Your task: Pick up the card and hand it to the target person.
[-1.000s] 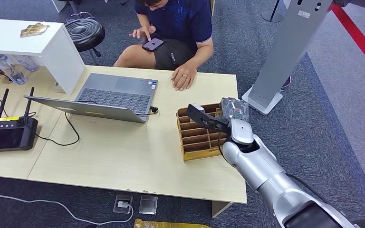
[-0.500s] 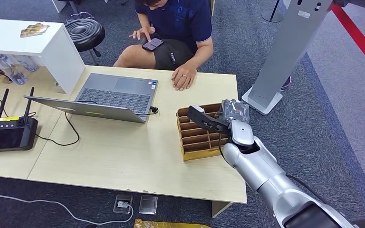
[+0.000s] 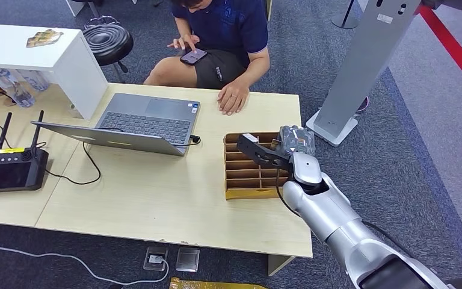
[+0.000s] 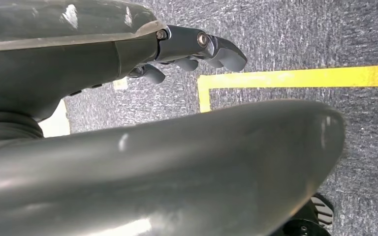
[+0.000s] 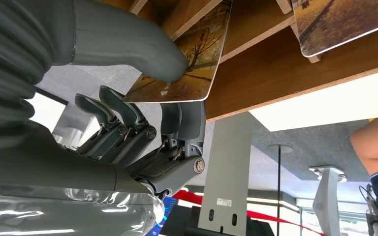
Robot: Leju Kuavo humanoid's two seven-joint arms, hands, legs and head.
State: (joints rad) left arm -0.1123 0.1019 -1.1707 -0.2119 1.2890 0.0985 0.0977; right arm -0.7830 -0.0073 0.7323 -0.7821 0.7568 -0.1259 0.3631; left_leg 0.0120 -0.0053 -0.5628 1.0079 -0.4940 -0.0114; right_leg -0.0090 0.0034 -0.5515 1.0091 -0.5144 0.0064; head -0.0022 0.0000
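Right hand (image 5: 128,123) pinches card (image 5: 182,64) in the wooden rack (image 3: 246,174), not lifted out yet; handover to person (image 3: 228,30) pending; left hand (image 4: 187,49) open, empty.

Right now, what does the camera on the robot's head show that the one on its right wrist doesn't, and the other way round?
Only the head view shows the whole table, the laptop, the black remote and the seated person's phone. Only the right wrist view shows the card up close: an autumn-tree picture, pinched between the thumb and fingers of the right hand, with a second card in another slot. Both show the wooden rack, that hand, and part of the person.
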